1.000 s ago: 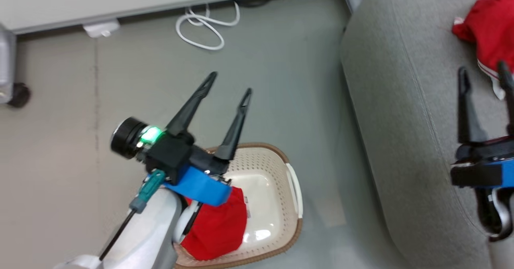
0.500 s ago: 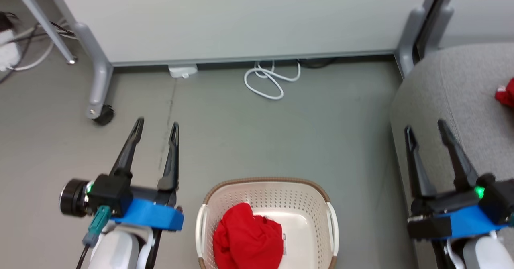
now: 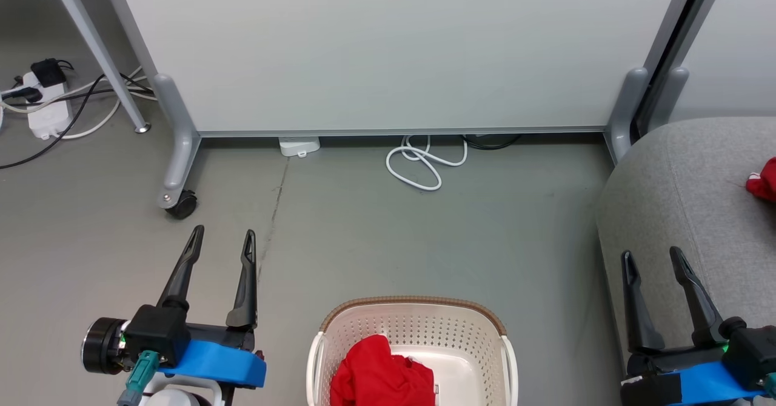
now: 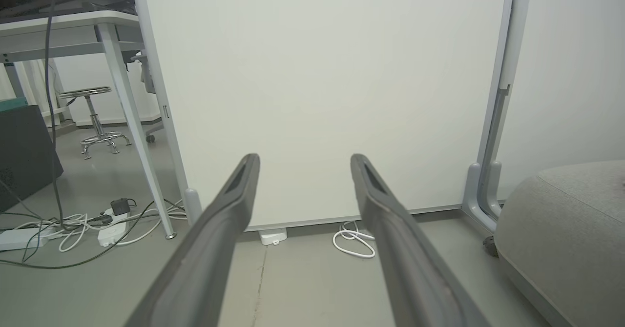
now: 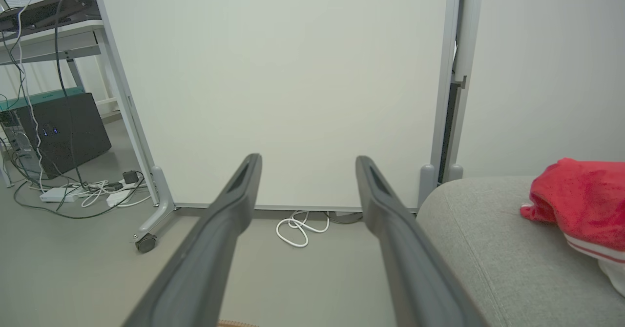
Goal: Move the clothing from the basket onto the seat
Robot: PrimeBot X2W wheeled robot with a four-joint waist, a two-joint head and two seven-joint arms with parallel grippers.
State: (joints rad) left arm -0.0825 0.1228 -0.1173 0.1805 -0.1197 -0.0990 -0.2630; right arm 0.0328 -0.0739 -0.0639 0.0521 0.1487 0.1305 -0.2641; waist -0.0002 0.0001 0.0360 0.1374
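Left pincer (image 3: 222, 233) open, now left of basket (image 3: 412, 302)

Bright, even light, soft shadows, sharp focus throughout.

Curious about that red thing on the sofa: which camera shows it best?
Right wrist view: the red garment on the grey seat, white stripes visible. Head view catches its edge; left wrist view, the seat's corner.
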